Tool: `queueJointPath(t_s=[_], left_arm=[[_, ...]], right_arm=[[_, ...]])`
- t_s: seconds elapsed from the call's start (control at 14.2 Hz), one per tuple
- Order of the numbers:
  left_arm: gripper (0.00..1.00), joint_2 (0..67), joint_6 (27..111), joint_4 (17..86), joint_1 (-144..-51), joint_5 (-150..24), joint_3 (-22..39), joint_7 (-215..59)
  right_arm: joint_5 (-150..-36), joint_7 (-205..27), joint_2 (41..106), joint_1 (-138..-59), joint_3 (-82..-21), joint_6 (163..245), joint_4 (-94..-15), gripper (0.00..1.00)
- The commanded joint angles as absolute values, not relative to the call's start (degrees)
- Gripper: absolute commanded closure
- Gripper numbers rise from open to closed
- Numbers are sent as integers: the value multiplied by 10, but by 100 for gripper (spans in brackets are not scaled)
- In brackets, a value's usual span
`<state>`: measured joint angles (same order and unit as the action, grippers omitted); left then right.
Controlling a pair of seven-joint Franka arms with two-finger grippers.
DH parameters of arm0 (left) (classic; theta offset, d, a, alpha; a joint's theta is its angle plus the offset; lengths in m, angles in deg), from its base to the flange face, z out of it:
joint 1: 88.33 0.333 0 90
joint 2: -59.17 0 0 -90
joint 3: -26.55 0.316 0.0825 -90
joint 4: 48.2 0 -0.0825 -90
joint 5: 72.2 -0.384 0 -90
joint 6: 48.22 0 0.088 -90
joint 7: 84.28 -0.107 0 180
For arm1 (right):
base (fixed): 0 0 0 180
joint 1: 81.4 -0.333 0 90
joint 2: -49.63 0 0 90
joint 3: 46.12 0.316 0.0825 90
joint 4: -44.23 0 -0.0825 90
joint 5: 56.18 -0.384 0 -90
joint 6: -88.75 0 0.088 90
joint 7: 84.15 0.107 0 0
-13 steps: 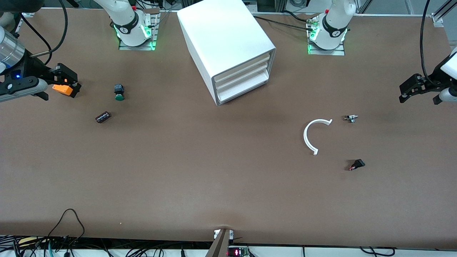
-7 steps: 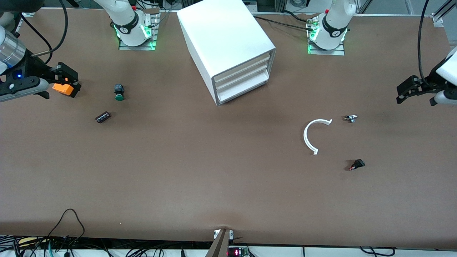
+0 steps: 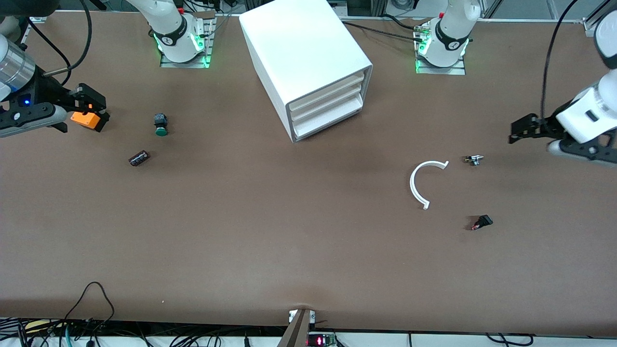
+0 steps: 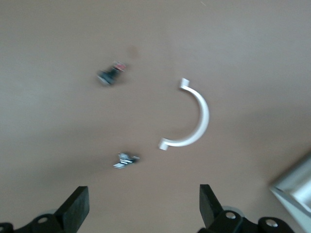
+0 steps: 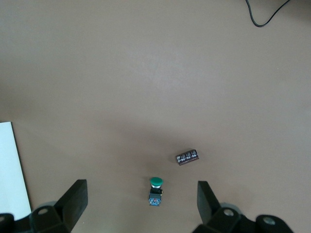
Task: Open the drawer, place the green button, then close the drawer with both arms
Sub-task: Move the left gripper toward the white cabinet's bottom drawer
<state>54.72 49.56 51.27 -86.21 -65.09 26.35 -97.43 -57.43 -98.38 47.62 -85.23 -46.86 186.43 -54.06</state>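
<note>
The white cabinet [image 3: 308, 53] stands at the table's middle near the bases. Its lowest drawer [image 3: 328, 118] is shut. The button [image 3: 160, 124], green cap on a dark body, lies on the table toward the right arm's end; in the right wrist view [image 5: 155, 192] it lies below my open, empty right gripper [image 5: 142, 200]. In the front view the right gripper [image 3: 91, 110] hovers over the table. My left gripper [image 3: 521, 130] is open and empty over the table at the left arm's end, also in the left wrist view [image 4: 142, 205].
A dark maroon cylinder [image 3: 139, 158] lies nearer the camera than the button. A white C-shaped piece [image 3: 418, 185], a small metal part [image 3: 474, 159] and a black-and-red part [image 3: 482, 222] lie toward the left arm's end. Cables hang off the table's front edge.
The left arm has swung toward the table's middle, bringing its gripper closer to the small metal part. The right gripper has barely moved.
</note>
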Motion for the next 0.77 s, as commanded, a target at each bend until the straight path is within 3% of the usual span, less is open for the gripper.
queueJointPath(t_s=[0.0,0.35,0.7], left_arm=[[0,501,469,510,-865,-573,269,-995],[0,413,438,511,-875,-436,262,-1059],[0,333,433,510,-876,-360,202,-1132]], right_arm=[[-584,-987,477,-848,-466,1853,-532,0],[-584,-988,479,-848,-466,1854,-532,0],[-584,-986,480,-848,-466,1858,-531,0]])
